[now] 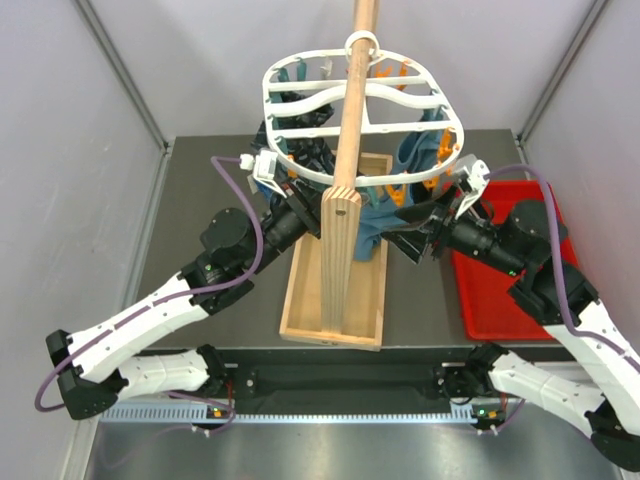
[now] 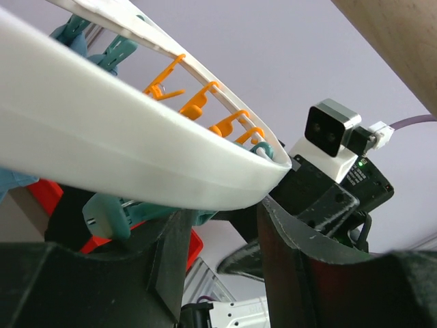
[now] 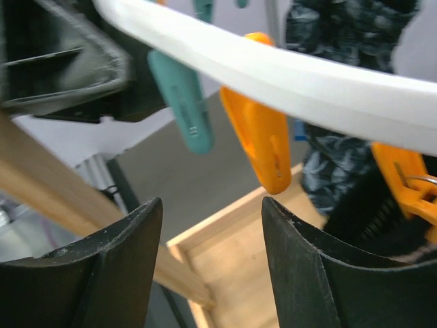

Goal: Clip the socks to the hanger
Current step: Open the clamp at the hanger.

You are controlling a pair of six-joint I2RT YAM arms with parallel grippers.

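A white oval plastic hanger [image 1: 362,93], rimmed with orange and teal clothespins, hangs high on an upright wooden pole [image 1: 350,130]. The pole rises from a wooden tray base [image 1: 300,300] at the middle of a dark table [image 1: 200,180]. Both robot arms reach in under the hanger, one from each side of the pole. A red bin [image 1: 480,300] sits on the table under the right arm. Blue-teal cloths [image 1: 412,155] hang below the hanger's right side. From the left wrist camera, the left gripper [image 2: 222,225] has its fingers spread, holding nothing, just beneath the hanger's thick white rim, with a teal clothespin [image 2: 109,213] beside its left finger and a row of orange clothespins [image 2: 198,102] along the far rim. From the right wrist camera, the right gripper [image 3: 212,212] is also spread and holds nothing, and an orange clothespin [image 3: 263,140] hangs from the rim just above the gap. To its right, dark patterned fabric [image 3: 341,41] hangs down. A black sock [image 3: 369,215] sits below it, beside another orange pin; whether that pin grips it is unclear.
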